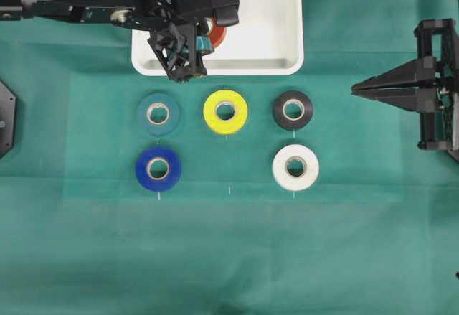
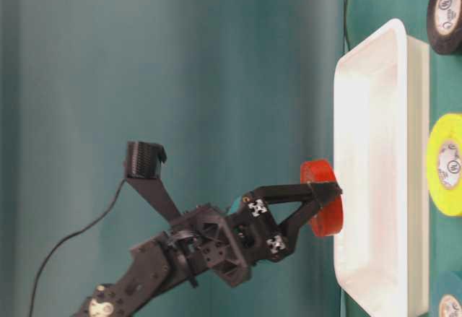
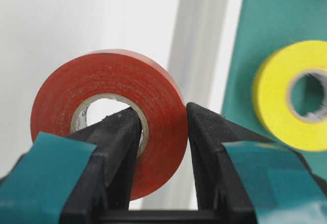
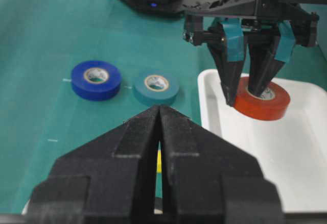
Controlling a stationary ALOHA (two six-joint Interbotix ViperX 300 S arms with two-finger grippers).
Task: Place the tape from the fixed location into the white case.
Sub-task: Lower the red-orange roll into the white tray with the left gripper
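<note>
The red-orange tape (image 3: pixel 110 81) is pinched by my left gripper (image 3: pixel 161 110), one finger in its pale core and one on its outer wall. The gripper holds it over the left part of the white case (image 1: pixel 287 60), at about rim height. In the table-level view the tape (image 2: pixel 321 201) hangs in the left gripper (image 2: pixel 325 190) just off the case (image 2: pixel 372 151). The overhead view shows only a sliver of the tape (image 1: pixel 217 35) under the left gripper (image 1: pixel 208 39). My right gripper (image 1: pixel 355 87) is shut and empty at the right, away from the case.
Rolls lie on the green cloth in front of the case: teal (image 1: pixel 158 113), yellow (image 1: pixel 225 111), black (image 1: pixel 292 109), dark blue (image 1: pixel 158 168) and white (image 1: pixel 295 166). The left arm stretches across the back left.
</note>
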